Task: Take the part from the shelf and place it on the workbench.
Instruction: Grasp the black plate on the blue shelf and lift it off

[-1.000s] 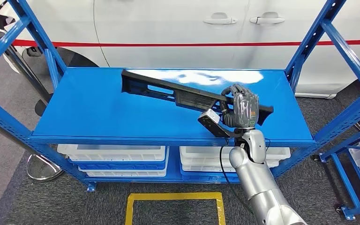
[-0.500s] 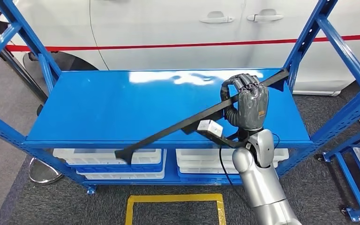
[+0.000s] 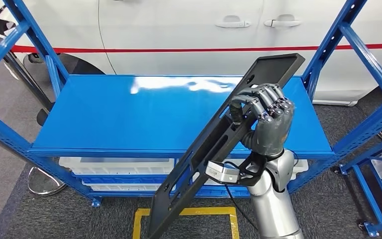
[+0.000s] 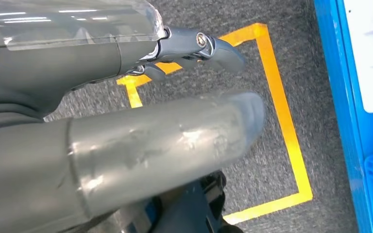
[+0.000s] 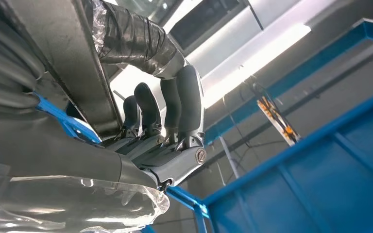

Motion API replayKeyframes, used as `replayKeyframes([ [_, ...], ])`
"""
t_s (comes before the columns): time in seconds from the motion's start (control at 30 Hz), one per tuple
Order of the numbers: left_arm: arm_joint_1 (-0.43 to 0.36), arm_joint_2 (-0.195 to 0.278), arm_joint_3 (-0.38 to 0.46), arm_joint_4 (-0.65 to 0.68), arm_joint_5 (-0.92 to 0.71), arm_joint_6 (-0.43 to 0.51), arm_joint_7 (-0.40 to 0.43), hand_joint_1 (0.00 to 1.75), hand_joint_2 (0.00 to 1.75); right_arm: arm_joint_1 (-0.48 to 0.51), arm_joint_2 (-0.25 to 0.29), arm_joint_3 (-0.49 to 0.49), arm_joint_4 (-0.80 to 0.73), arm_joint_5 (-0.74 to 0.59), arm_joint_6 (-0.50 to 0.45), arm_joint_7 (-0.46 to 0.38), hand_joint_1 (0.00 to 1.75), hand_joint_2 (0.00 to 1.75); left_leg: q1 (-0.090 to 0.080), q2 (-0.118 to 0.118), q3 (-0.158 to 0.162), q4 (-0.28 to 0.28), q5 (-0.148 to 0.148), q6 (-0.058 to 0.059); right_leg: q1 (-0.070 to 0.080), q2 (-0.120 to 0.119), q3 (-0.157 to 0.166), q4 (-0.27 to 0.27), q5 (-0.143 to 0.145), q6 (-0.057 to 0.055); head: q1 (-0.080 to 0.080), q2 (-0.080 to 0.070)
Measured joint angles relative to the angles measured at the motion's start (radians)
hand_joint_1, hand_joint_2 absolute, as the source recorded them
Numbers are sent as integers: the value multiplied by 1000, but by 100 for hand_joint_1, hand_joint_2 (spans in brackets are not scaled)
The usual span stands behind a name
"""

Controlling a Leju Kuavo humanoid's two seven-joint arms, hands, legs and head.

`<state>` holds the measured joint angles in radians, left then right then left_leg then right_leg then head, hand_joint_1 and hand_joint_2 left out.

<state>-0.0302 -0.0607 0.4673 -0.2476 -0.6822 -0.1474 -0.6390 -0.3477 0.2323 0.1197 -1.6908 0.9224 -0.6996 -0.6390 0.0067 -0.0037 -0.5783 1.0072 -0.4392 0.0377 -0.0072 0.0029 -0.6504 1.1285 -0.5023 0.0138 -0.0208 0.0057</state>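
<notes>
Now right hand [image 3: 266, 124] raised above shelf [image 3: 129, 119], fingers wrapped round tilted black part [image 3: 219, 144].

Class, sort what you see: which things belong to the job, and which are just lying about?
Job:
black part
right hand, gripping the part
blue shelf

Lying about:
white car
white bins
yellow floor marking

The right hand [image 5: 160, 131] curls its dark fingers [image 5: 189, 104] around the black part [image 5: 73, 58], beside blue shelf beams [image 5: 291, 77].
</notes>
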Motion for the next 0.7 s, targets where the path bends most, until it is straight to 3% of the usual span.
replayKeyframes([
  [0.07,0,0,-2,0,3,-6,1,0,0,5,2,-2,-9,-18,0,-10,175,175,-2,0,-2,1,1,4,-1,0,-58,123,-61,4,0,0],
  [0.1,0,0,-3,0,7,-10,1,0,0,9,2,-2,-13,-26,0,-14,175,175,-2,0,-3,2,0,4,-2,0,-79,166,-74,6,0,0],
  [0.13,0,0,-3,0,11,-16,1,0,0,12,2,-2,-17,-34,0,-17,175,175,-3,0,-4,4,-1,4,-4,0,-85,178,-68,6,0,0],
  [0.17,0,0,-3,0,15,-22,1,0,0,13,2,-2,-23,-40,0,-17,175,175,-2,-1,-4,7,-2,2,-5,-1,-71,151,-44,7,0,0],
  [0.23,0,0,-4,-1,19,-31,3,0,0,11,2,2,-38,-51,0,-9,175,175,-3,-2,-6,16,-8,-4,-7,-2,-7,29,14,4,0,0],
  [0.3,-1,0,-8,-4,16,-33,8,0,0,8,2,13,-53,-57,0,2,175,175,-6,-2,-9,25,-14,-13,-5,-1,35,-57,39,-4,0,0],
  [0.4,-2,3,-14,-8,13,-31,11,0,0,8,2,27,-65,-60,0,9,175,175,-6,-2,-10,27,-16,-29,-2,0,39,-73,41,-20,0,0],
  [0.47,-2,4,-17,-8,13,-30,12,0,0,7,2,33,-71,-60,1,9,175,175,-3,-2,-21,54,-38,-39,-5,-2,41,-79,45,-32,0,0],
  [0.6,0,5,-22,-9,-4,-6,17,0,0,6,3,43,-74,-60,1,10,175,175,2,-1,-122,273,-143,-53,-3,-4,41,-81,46,-41,0,0],
  [0.63,1,5,-28,-9,-15,9,21,0,0,6,3,46,-74,-60,1,11,175,175,2,-1,-134,296,-141,-53,-2,-4,41,-80,46,-41,0,0],
  [0.67,1,5,-35,-9,-27,25,25,0,0,7,3,49,-74,-58,1,15,175,175,2,-1,-127,280,-121,-52,-2,-3,41,-80,46,-41,-1,0],
  [0.7,1,5,-43,-10,-35,37,29,0,0,7,3,54,-75,-54,1,24,175,175,2,-1,-102,227,-86,-48,-2,-3,42,-80,46,-41,-1,0],
])
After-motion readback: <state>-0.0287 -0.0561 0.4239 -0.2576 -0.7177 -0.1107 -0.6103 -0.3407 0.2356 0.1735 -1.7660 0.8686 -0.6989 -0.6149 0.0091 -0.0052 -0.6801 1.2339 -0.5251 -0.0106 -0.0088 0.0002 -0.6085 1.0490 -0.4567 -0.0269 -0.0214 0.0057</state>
